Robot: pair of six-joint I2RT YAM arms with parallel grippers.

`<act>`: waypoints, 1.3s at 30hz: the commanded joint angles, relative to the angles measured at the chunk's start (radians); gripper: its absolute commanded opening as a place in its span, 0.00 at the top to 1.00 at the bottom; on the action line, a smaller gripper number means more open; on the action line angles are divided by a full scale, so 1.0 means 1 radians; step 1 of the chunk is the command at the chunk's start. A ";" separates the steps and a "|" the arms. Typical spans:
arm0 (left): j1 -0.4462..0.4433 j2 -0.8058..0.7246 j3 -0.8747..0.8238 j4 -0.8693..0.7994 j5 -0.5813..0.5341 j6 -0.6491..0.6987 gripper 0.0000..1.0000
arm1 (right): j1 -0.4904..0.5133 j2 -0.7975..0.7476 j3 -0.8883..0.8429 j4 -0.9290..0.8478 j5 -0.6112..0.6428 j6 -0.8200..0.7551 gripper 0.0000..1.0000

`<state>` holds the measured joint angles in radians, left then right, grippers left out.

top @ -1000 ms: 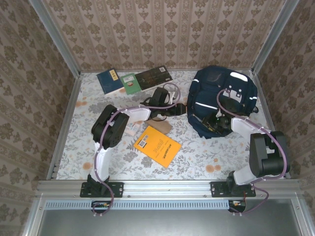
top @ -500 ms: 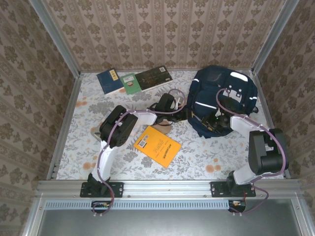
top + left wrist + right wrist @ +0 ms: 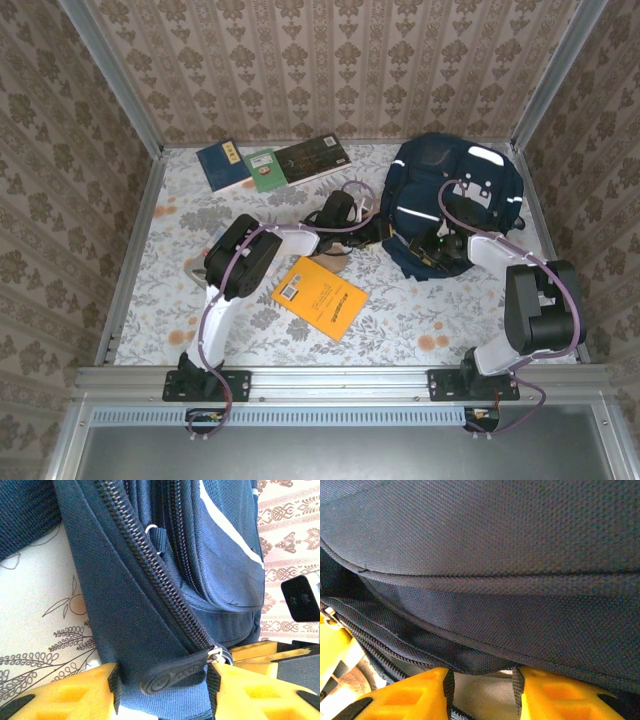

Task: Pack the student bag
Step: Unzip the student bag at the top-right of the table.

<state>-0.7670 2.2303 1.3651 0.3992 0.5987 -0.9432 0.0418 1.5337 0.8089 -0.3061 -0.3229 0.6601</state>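
The student bag (image 3: pixel 450 180), navy with white stripes, lies at the back right of the table. My left gripper (image 3: pixel 375 232) reaches its left edge. In the left wrist view the yellow fingers (image 3: pixel 75 700) press on either side of a fold of the student bag (image 3: pixel 125 595), with the black zipper pull (image 3: pixel 175 675) lying across it. My right gripper (image 3: pixel 415 250) is at the bag's near edge. In the right wrist view a hanging fold of the student bag (image 3: pixel 495 545) sits between my fingertips (image 3: pixel 420 690), and pale lining shows below it.
An orange book (image 3: pixel 320 296) lies mid-table in front of the left arm, with a brown item (image 3: pixel 332 258) just behind it. A blue book (image 3: pixel 222 163), a green book (image 3: pixel 265 168) and a dark book (image 3: pixel 312 156) lie along the back wall. Metal rails edge the table.
My left arm swung right toward the bag, and its jaws have narrowed onto the bag's edge. The right arm and the bag have stayed put.
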 commanded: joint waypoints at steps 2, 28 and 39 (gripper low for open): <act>-0.004 -0.036 -0.011 0.053 0.019 -0.007 0.52 | 0.002 0.032 0.009 -0.021 0.003 -0.012 0.60; 0.035 -0.052 -0.020 0.015 0.038 0.019 0.45 | 0.003 0.040 0.010 -0.014 0.002 -0.006 0.60; 0.013 -0.058 -0.029 0.026 0.073 -0.009 0.45 | 0.003 0.045 0.013 -0.018 0.002 -0.013 0.60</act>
<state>-0.7460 2.1883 1.3476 0.4198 0.6430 -0.9432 0.0418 1.5459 0.8131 -0.3054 -0.3260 0.6601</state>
